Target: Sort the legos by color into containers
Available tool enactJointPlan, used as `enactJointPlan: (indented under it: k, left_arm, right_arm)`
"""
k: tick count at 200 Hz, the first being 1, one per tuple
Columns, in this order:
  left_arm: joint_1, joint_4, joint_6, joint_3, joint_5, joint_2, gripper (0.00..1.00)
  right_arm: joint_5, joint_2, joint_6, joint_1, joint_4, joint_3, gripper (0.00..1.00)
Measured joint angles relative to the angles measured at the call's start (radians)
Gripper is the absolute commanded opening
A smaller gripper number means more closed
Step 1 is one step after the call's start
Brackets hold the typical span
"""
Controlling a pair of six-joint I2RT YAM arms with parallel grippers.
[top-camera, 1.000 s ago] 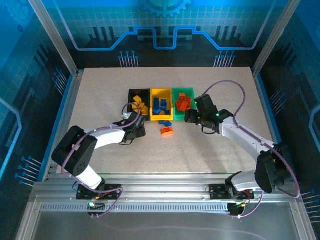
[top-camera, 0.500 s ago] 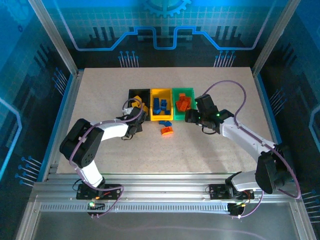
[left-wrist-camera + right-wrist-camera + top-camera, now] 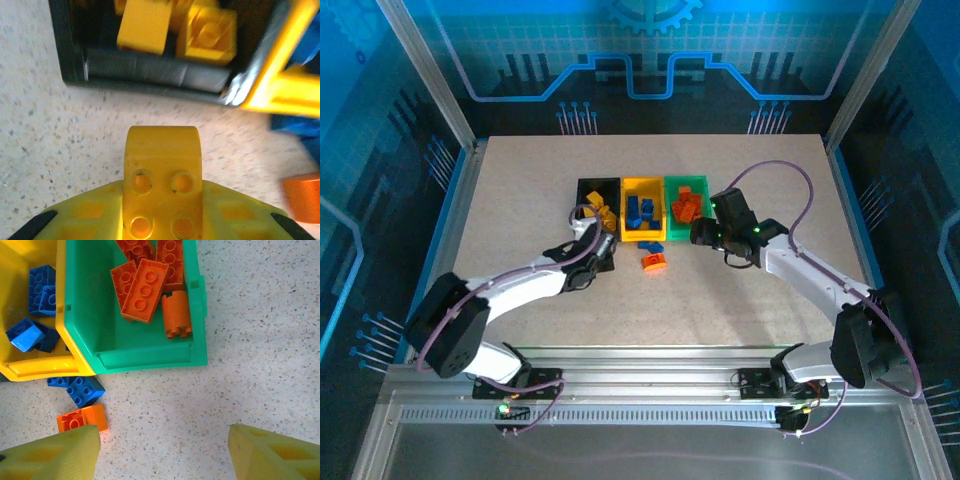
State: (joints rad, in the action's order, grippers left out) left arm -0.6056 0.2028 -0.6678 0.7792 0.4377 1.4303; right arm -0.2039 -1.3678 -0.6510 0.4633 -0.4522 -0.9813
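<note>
- Just before the near wall of the black bin (image 3: 150, 75), my left gripper (image 3: 596, 252) is clamped on a yellow brick (image 3: 162, 165); I can't tell whether the brick touches the table (image 3: 260, 340).
- More yellow bricks (image 3: 145, 25) lie inside that bin, close behind the wall.
- Next along, the yellow bin (image 3: 626, 210) holds blue bricks (image 3: 42, 285), and the green bin (image 3: 150, 357) holds orange bricks (image 3: 145, 287).
- Two loose blue bricks (image 3: 82, 388) and one loose orange brick (image 3: 82, 420) lie touching on the table at the yellow bin's front, between my two grippers.
- My right gripper (image 3: 162, 450) hangs near the green bin's front, jaws spread, nothing between them.
- Bare table runs beside the green bin's outer wall and in front of it.
</note>
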Motion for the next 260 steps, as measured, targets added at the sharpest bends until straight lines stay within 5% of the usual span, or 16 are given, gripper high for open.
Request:
enactJointPlan:
  k: [33, 90, 158, 177, 238, 241, 246, 260]
  left_arm:
    - [0.051, 0.043, 0.010, 0.183, 0.000, 0.037, 0.29]
    - [0.193, 0.109, 0.022, 0.552, -0.010, 0.380, 0.31]
    - [0.219, 0.219, 0.035, 0.696, -0.063, 0.525, 0.81]
    - [0.219, 0.217, 0.029, 0.690, -0.097, 0.502, 0.99]
    - [0.142, 0.122, 0.009, 0.440, -0.206, 0.071, 0.99]
    - [0.134, 0.118, 0.007, 0.423, -0.210, 0.047, 0.99]
    - [0.118, 0.101, 0.002, 0.389, -0.216, 0.007, 0.99]
    - [0.077, 0.077, -0.015, 0.294, -0.229, -0.087, 0.99]
  right_arm:
    - [0.004, -0.013, -0.005, 0.000, 0.007, 0.000, 0.70]
    - [0.004, -0.016, -0.005, 0.000, -0.001, 0.001, 0.70]
    - [0.055, 0.039, 0.001, 0.000, -0.017, 0.029, 0.73]
    - [0.084, 0.044, 0.010, 0.001, -0.010, 0.050, 0.75]
    - [0.097, -0.091, 0.048, 0.161, 0.010, 0.034, 0.82]
    - [0.097, -0.107, 0.048, 0.173, 0.011, 0.030, 0.83]
    - [0.091, -0.129, 0.048, 0.187, 0.013, 0.023, 0.99]
    - [0.074, -0.200, 0.048, 0.230, 0.013, -0.008, 1.00]
